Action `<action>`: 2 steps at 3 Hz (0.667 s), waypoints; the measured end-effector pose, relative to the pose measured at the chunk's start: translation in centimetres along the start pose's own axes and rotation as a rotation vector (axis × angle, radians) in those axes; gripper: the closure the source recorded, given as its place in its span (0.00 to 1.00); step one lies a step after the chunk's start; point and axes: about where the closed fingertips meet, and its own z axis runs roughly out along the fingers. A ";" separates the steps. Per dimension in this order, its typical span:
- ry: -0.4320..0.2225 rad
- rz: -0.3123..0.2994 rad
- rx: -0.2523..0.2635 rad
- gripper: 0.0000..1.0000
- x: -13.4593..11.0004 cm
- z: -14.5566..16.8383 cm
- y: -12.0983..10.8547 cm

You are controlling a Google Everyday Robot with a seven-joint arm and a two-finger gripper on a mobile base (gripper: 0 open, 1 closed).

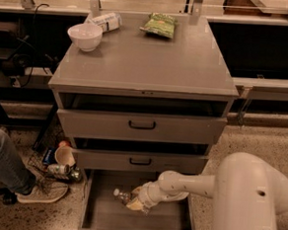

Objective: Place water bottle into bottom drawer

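Note:
The bottom drawer (102,215) of the grey cabinet is pulled open, showing a plain grey inside. The water bottle (122,196), small and clear with a white cap pointing left, is low inside the drawer, left of middle. My gripper (134,201) reaches into the drawer from the right on a white arm and sits right at the bottle's body. I cannot tell whether the bottle rests on the drawer floor.
On the cabinet top are a white bowl (84,36), a white wrapped packet (106,21) and a green snack bag (159,24). The two upper drawers (142,125) are slightly open. A person's leg and shoe (11,174) and floor clutter (61,161) lie left of the cabinet.

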 end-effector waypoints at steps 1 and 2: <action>0.078 0.003 -0.002 1.00 2.9 3.0 -0.6; 0.127 0.031 -0.019 1.00 5.6 6.0 -0.8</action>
